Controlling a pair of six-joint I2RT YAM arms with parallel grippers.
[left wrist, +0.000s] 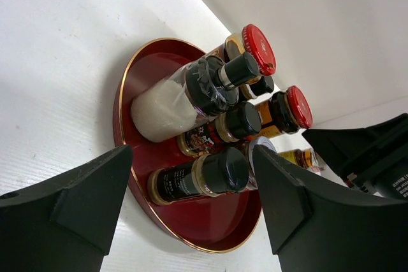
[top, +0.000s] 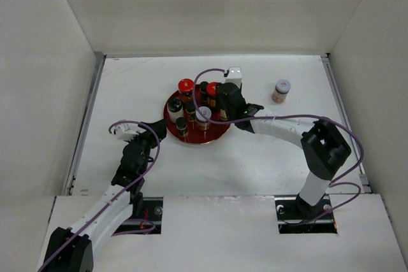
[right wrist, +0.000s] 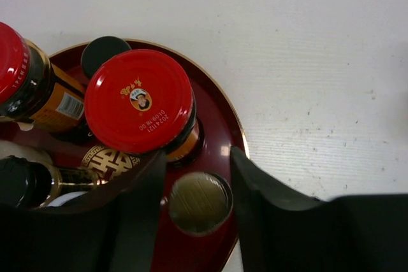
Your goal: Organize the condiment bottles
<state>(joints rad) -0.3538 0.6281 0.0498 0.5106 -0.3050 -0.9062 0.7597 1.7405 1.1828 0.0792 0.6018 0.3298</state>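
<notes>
One round red tray with a gold rim (top: pixel 207 136) sits in the middle of the white worktop (top: pixel 127 81) and carries nearly all the condiment bottles, packed close together. A red-lidded amber jar (top: pixel 186 85) stands at its far edge, with a second red-lidded amber jar (top: pixel 211 87) to its right and a small black-capped dark bottle (top: pixel 204 86) between them. A white bottle with a black cap (top: pixel 174 109) is on the left and a pale-lidded jar (top: pixel 203 114) is near the centre. A squat pale-lidded jar with a pinkish label (top: pixel 281 90) stands alone on the worktop, well apart to the right of the tray. Every bottle is upright, long axis vertical, cap up. The right hand (right wrist: pixel 197 164) reaches down over the tray's right side. It is half open around a slim bottle with a dull gold cap (right wrist: pixel 199 202). That bottle stands on the tray just inside the rim, its cap facing the wrist camera. The second red-lidded jar crowds one finger, just beside it. The left hand (left wrist: pixel 191 154) is spread wide and empty, low near the tray's left rim but not touching it. Its fingers point at the tray, and another black-capped dark bottle (left wrist: pixel 201 176) at the tray's near edge lies beyond the fingertips.
</notes>
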